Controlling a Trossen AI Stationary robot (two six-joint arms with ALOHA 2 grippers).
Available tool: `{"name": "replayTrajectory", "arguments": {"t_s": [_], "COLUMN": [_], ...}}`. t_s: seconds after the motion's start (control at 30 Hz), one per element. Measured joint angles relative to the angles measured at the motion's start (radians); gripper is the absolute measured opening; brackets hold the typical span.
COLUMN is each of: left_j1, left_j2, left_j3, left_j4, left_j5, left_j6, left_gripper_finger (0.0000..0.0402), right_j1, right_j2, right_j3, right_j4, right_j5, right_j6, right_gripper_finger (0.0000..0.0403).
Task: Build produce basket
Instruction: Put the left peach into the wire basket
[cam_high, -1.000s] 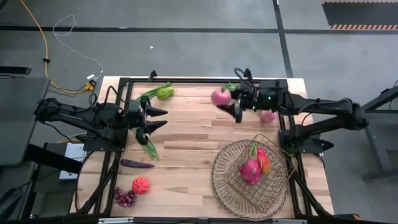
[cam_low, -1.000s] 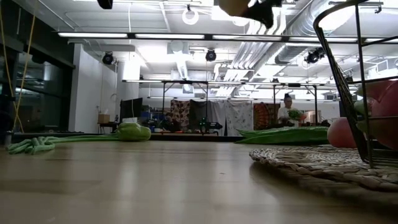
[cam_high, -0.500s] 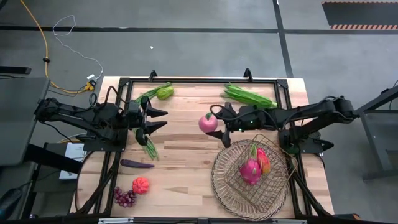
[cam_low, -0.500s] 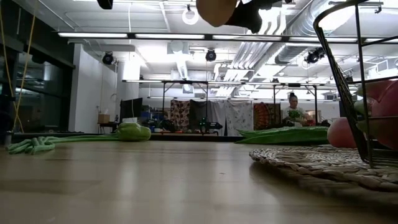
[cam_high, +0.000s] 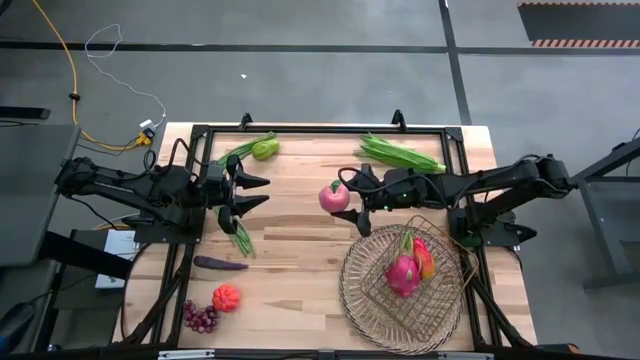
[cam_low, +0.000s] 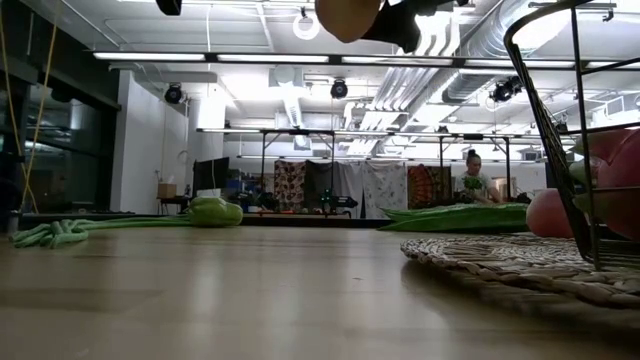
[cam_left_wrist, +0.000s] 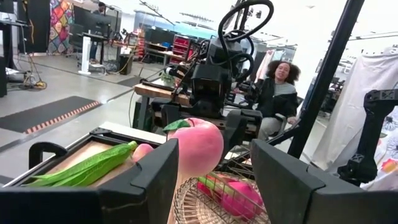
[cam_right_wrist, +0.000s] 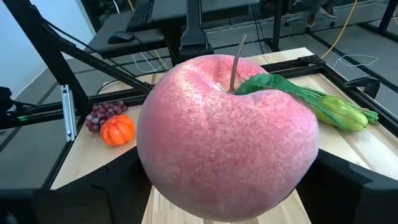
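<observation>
1. When you look straight down from the high view, the right claw (cam_high: 345, 199) is pinching a pink peach (cam_high: 334, 197) up over the bench (cam_high: 300, 240). The basket (cam_high: 358, 300) lies toward the near edge of the bench and a bit back toward the right arm's own side — that is the way I think the peach must go. A pink dragon fruit (cam_high: 403, 272) and a red-orange piece sit in the basket already. The left claw (cam_high: 252, 192) waits spread, holding nothing, over a bean bunch (cam_high: 240, 236). The right arm is much nearer the basket. The eggplant (cam_high: 220, 264), pumpkin (cam_high: 226, 297) and grapes (cam_high: 201, 317) lie well apart from it, on the left arm's side.

2. In the low view the peach (cam_low: 346, 16) hangs high and is cut off by the picture's top edge. The basket's woven rim (cam_low: 500, 265) shows, but only part of it.

3. In the left wrist view the peach (cam_left_wrist: 196, 146) hangs in front of the right arm, with the basket (cam_left_wrist: 205, 202) low behind it. The left claw's own fingers (cam_left_wrist: 152, 180) hide much of the basket.

4. In the right wrist view the peach (cam_right_wrist: 227, 134) fills the middle of the picture — and the basket cannot be seen here. The pumpkin (cam_right_wrist: 117, 129) and grapes (cam_right_wrist: 103, 114) peek past it.
</observation>
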Motion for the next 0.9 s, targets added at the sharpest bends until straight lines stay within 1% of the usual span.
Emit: {"name": "replayTrajectory", "arguments": {"t_s": [0.1, 0.2, 0.27, 0.4, 0.53, 0.63, 0.73, 0.9], "left_j1": [0.0, 0.0, 0.0, 0.0, 0.0, 0.0, 0.0, 0.0], "left_j2": [0.0, 0.0, 0.0, 0.0, 0.0, 0.0, 0.0, 0.0], "left_j3": [0.0, 0.0, 0.0, 0.0, 0.0, 0.0, 0.0, 0.0], "left_j4": [0.0, 0.0, 0.0, 0.0, -0.003, -0.003, -0.003, -0.003], "left_j5": [0.0, 0.0, 0.0, 0.0, 0.0, -0.001, -0.001, -0.002], "left_j6": [0.0, -0.007, -0.009, -0.008, -0.008, -0.008, -0.008, -0.008], "left_gripper_finger": [0.0191, 0.0191, 0.0191, 0.0191, 0.0191, 0.0191, 0.0191, 0.0191], "right_j1": [0.0, 0.0, 0.0, 0.023, 0.094, 0.188, 0.314, 0.503], "right_j2": [-0.001, -0.016, -0.026, -0.028, -0.029, -0.029, -0.029, -0.029], "right_j3": [0.01, 0.081, 0.16, 0.354, 0.502, 0.548, 0.538, 0.431], "right_j4": [-0.018, -0.123, -0.258, -0.658, -1.013, -1.19, -1.293, -1.311], "right_j5": [-0.001, -0.002, -0.003, -0.064, -0.15, -0.201, -0.222, -0.225], "right_j6": [-0.046, -0.081, -0.069, 0.021, 0.216, 0.415, 0.602, 0.908], "right_gripper_finger": [0.0313, 0.0313, 0.0313, 0.0313, 0.0313, 0.0313, 0.0313, 0.0313]}}
